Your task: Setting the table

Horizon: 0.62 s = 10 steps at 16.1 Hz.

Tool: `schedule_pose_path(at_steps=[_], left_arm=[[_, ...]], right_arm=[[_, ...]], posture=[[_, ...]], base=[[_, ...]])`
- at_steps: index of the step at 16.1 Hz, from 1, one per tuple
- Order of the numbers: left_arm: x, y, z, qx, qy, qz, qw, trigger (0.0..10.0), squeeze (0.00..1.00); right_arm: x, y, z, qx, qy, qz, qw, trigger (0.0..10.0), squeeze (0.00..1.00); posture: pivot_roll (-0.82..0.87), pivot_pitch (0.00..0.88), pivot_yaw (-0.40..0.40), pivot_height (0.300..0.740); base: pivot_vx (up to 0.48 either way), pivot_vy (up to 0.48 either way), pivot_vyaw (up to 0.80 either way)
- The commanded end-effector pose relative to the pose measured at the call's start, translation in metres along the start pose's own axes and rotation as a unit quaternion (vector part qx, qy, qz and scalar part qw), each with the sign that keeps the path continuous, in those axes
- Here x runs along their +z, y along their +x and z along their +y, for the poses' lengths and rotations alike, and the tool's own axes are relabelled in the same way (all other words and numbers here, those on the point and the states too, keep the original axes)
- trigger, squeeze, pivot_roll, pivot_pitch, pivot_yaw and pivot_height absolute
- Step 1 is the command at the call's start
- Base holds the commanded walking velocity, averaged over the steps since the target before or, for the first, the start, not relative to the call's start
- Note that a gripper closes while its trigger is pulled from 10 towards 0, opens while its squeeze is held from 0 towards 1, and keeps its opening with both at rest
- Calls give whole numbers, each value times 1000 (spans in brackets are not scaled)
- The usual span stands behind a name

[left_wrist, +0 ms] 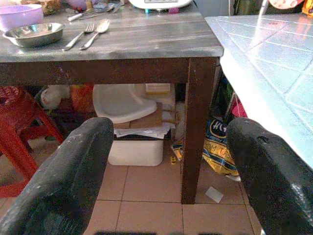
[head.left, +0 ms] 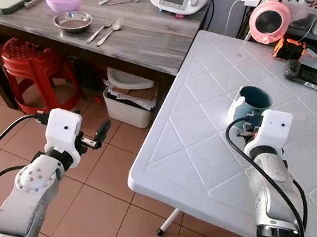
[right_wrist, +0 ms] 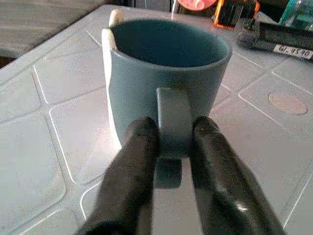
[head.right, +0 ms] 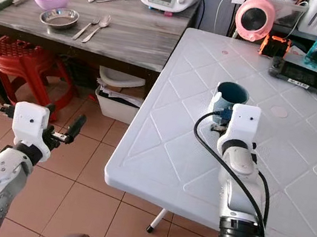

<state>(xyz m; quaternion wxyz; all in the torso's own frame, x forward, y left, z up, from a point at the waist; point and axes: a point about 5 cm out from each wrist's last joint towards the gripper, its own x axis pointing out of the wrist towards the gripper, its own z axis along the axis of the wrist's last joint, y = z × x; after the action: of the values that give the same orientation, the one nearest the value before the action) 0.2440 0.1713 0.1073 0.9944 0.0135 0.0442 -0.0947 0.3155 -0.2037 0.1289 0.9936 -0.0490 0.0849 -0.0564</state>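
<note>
Here the right gripper [right_wrist: 172, 147] pinches the blue mug's [right_wrist: 166, 73] handle on the white table [head.left: 201, 157], centre-right; lower left, the left gripper [head.left: 99, 135] hangs spread apart.

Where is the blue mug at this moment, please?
The blue mug stands upright on the white table, toward the robot's right, its handle pinched by the right gripper.

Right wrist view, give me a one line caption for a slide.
Right gripper pinches the handle of an upright blue mug on the white table.
</note>
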Motion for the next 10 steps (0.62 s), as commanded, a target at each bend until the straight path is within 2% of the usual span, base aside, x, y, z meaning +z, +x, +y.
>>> schedule_pose_path(at_steps=[1, 3, 4, 5, 6, 8, 10], left_arm=[[1, 2, 2, 3, 7, -1, 1000, 10000, 0], [1, 3, 2, 4, 7, -1, 1000, 10000, 0], [1, 2, 2, 4, 7, 0, 1000, 10000, 0], [0, 2, 2, 4, 8, 2, 1000, 10000, 0], [0, 2, 2, 5, 8, 3, 1000, 10000, 0], [-1, 2, 2, 8, 8, 5, 1000, 10000, 0], [-1, 6, 3, 21, -2, 4, 1000, 10000, 0]], right_arm=[[2, 3, 0, -5, -1, -3, 1000, 706, 0], [-1, 4, -1, -8, -5, 5, 1000, 784, 0], [-2, 5, -1, -8, -3, 9, 1000, 3765, 0], [-3, 5, -1, -6, -1, 9, 1000, 3412, 0], [-3, 5, -2, -7, 2, 8, 1000, 0, 0], [3, 3, -1, -10, 22, -16, 1000, 0, 0], [24, -6, 6, 0, 58, -89, 994, 0, 0]], posture=[[10, 19, 44, 740], [8, 17, 44, 740], [8, 18, 44, 740], [9, 16, 44, 740], [9, 16, 44, 740], [7, 6, 43, 740], [2, 0, 29, 740]], base=[[0, 0, 0], [0, 0, 0], [0, 0, 0], [0, 0, 0], [0, 0, 0], [0, 0, 0], [0, 0, 0]])
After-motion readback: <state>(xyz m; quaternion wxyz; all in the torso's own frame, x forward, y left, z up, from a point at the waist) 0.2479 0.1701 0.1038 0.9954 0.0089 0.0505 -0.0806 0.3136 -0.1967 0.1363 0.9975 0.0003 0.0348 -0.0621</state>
